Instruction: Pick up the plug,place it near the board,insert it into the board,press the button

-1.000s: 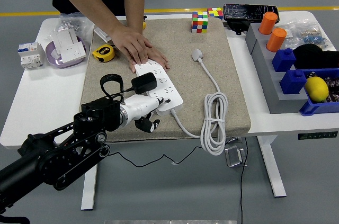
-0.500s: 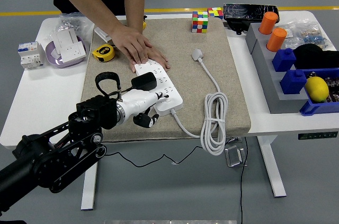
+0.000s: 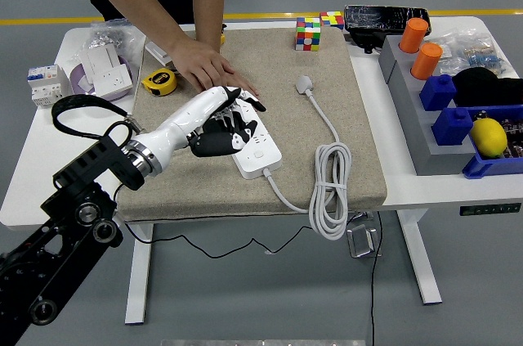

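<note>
Reaching in from the lower left, the robot's left hand [image 3: 219, 123], white-shelled with black fingers, is over the long white plastic power strip [image 3: 255, 148] on the square beige felt mat [image 3: 343, 84]. Its fingers are over the black plug, which is barely visible under them; whether they grip it, only press on it or are clear of it I cannot tell. At the strip's far end a person's hand [image 3: 206, 68] presses flat on the mat, touching the strip and hemming in that side. The strip's near end sits close to the mat's front edge, where its smooth white cable runs out to a loose coil [image 3: 328, 190] right of the strip, ending in a white plug head [image 3: 305, 83]. Right of the strip the mat is bare up to that cable. Left of the strip, on the mat near its left edge, a round yellow tape measure [image 3: 159, 82] rests.
</note>
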Robot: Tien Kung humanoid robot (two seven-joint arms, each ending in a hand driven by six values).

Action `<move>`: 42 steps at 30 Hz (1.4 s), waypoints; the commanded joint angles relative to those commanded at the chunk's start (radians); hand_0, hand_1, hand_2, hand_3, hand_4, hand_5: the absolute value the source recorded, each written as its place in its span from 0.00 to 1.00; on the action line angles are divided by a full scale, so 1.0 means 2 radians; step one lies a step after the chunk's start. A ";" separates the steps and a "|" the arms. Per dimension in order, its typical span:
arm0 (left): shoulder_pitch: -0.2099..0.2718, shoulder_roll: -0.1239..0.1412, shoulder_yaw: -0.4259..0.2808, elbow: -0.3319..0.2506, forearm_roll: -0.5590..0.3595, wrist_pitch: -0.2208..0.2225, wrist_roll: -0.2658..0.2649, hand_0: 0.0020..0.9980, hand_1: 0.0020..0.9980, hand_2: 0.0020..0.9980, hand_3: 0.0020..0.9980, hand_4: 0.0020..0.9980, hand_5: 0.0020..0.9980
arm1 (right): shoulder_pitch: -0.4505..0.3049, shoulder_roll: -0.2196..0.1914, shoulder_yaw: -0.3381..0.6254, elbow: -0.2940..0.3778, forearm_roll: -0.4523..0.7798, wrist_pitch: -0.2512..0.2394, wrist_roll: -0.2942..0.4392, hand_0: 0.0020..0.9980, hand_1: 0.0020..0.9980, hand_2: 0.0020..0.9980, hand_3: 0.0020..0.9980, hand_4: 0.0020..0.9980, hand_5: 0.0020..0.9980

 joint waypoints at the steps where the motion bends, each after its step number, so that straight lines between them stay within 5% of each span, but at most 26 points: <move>1: 0.011 -0.005 -0.015 0.001 -0.019 0.012 -0.010 0.87 0.86 0.81 0.80 1.00 0.62 | -0.001 0.000 -0.001 0.000 0.001 0.000 0.001 1.00 0.93 0.86 0.86 1.00 1.00; 2: 0.020 -0.010 -0.030 0.003 -0.042 0.021 -0.017 0.87 0.86 0.81 0.80 1.00 0.62 | -0.002 0.000 -0.003 0.001 0.003 0.000 0.003 1.00 0.93 0.86 0.86 1.00 1.00; 3: 0.029 -0.014 -0.045 0.005 -0.065 0.026 -0.021 0.98 1.00 0.97 0.95 1.00 0.87 | -0.003 0.000 -0.003 0.002 0.005 0.000 0.005 1.00 0.93 0.86 0.86 1.00 1.00; 9: 0.074 -0.025 -0.126 0.013 -0.192 0.025 -0.026 1.00 1.00 0.98 0.99 1.00 0.90 | -0.008 0.004 0.006 0.002 0.000 -0.001 0.008 1.00 0.93 0.86 0.86 1.00 1.00; 16: 0.106 -0.022 -0.172 0.005 -0.328 0.022 -0.023 1.00 1.00 0.98 0.99 1.00 0.89 | -0.013 0.008 0.017 0.003 -0.009 -0.001 0.008 1.00 0.93 0.86 0.86 1.00 1.00; 42: 0.110 -0.030 -0.212 0.011 -0.316 0.014 -0.018 0.97 1.00 0.95 0.97 1.00 0.93 | -0.014 0.008 0.012 0.003 -0.007 -0.001 0.008 1.00 0.93 0.86 0.86 1.00 1.00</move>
